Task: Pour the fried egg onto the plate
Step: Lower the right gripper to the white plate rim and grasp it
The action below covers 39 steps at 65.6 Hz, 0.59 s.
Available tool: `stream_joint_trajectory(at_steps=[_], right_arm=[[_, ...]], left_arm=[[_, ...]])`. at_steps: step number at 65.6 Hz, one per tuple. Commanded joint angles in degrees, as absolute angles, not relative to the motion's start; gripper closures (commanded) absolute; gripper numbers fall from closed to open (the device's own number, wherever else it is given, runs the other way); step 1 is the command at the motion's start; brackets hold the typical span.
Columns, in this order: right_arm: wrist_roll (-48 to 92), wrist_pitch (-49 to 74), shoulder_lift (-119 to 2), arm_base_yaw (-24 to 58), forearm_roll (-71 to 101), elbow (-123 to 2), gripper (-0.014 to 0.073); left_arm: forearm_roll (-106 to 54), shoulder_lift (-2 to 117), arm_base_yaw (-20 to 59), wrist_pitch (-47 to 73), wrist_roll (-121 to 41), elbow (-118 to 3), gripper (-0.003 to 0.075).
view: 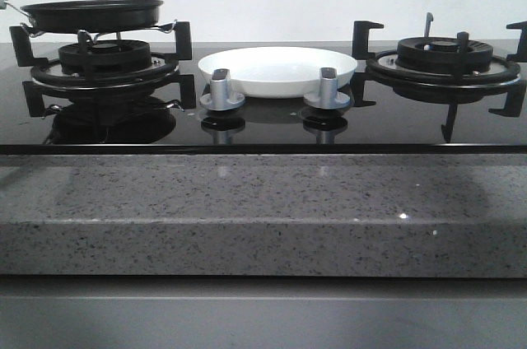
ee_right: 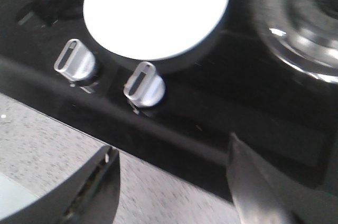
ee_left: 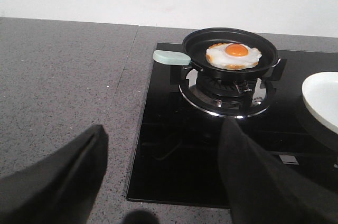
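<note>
The fried egg [ee_left: 233, 55], white with an orange yolk, lies in the black frying pan [ee_left: 229, 52] on the left burner; in the front view only the pan [view: 92, 13] shows, the egg is hidden by its wall. The pan's pale green handle [ee_left: 171, 57] points away from the plate. The white plate [view: 277, 69] sits on the black hob between the burners, also in the left wrist view [ee_left: 323, 99] and the right wrist view [ee_right: 156, 11]. My left gripper [ee_left: 163, 152] is open and empty, over the hob's corner, short of the pan. My right gripper [ee_right: 171, 166] is open and empty, above the hob's front edge near the knobs.
Two silver knobs [view: 222, 90] [view: 328, 87] stand in front of the plate. The right burner [view: 445, 61] has tall black grate arms. The black glass hob [view: 263, 123] is set in a grey speckled counter [view: 263, 209]. A white wall is behind.
</note>
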<state>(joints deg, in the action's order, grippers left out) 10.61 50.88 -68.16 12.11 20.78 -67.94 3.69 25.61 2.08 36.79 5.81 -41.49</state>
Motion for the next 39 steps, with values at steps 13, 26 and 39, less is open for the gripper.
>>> stream_joint_trajectory(at_steps=[13, 26, 39], right_arm=[[10.08, 56.24, -82.78, 13.05, 22.51, -84.94, 0.0125], [8.92, 60.78, -94.11, 12.99, 21.98, -95.43, 0.0127], [7.97, 63.18, -102.69, 12.99, 19.03, -104.42, 0.0127]], left_arm=[[3.76, 26.48, 1.99, 32.13, 6.42, -42.88, 0.0262], [3.76, 26.48, 1.99, 32.13, 6.42, -42.88, 0.0262], [3.76, 26.48, 1.99, 32.13, 6.42, -42.88, 0.0262]])
